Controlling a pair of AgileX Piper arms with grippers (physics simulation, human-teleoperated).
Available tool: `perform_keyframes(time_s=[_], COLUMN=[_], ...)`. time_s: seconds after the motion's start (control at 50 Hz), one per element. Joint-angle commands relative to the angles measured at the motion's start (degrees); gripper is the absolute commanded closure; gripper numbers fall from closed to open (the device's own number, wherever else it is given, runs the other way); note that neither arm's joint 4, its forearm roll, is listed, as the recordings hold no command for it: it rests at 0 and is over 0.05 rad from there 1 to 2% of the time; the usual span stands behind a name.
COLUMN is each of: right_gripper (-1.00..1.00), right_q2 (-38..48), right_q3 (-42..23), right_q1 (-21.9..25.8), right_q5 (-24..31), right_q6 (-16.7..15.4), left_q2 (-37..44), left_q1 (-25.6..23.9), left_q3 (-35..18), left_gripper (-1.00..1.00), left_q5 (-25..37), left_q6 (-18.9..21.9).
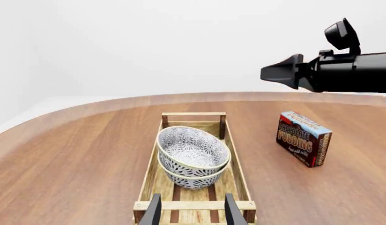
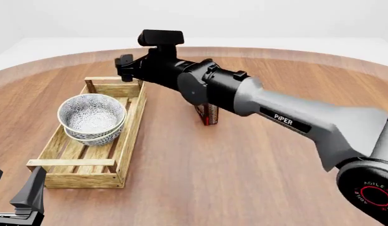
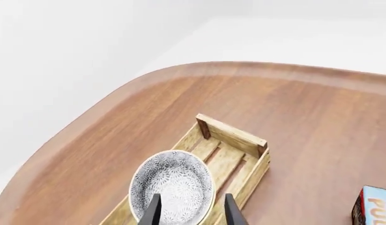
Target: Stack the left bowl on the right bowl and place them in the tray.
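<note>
Light-wood slatted long tray (image 2: 128, 136) is holding both patterned grey-white ceramic bowls (image 2: 92, 117), nested, at its middle.
Left gripper (image 2: 15, 190), nearest the camera, is hanging open and empty; right gripper (image 2: 126, 67), over the tray's far end, is open too. Best to be lifting clear straight upward. Counted: two bowls, one tray, one red-and-blue pudding carton (image 1: 303, 138) beyond.

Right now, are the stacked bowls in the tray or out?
In. The stacked bowls sit nested and upright on the slats of the tray, inside its plank sides.

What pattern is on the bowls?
Dark floral print on white bowls; clearest in the left wrist view.
</note>
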Motion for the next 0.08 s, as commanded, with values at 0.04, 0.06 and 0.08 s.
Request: perform_keyframes(time_s=[0.04,0.06,0.08], right_gripper=[-1.00,-1.00,-1.00], right_q2=[-13.01,-13.54,-14.27], right_q3=[15.64,16.39,17.40], right_q1=[-0.13,-0.18,-0.18], right_q5=[-5.50,-5.86,-6.35], right_q6=[-1.16,-1.18,-1.09], left_q2=[0.00,0.00,0.00], left_q1=[0.00,0.00,0.00], left_q3=[0.00,0.00,0.00], left_gripper=[-1.00,-1.00,-1.00], left_q5=[0.00,0.00,0.00], left_q6=[0.00,0.00,0.00])
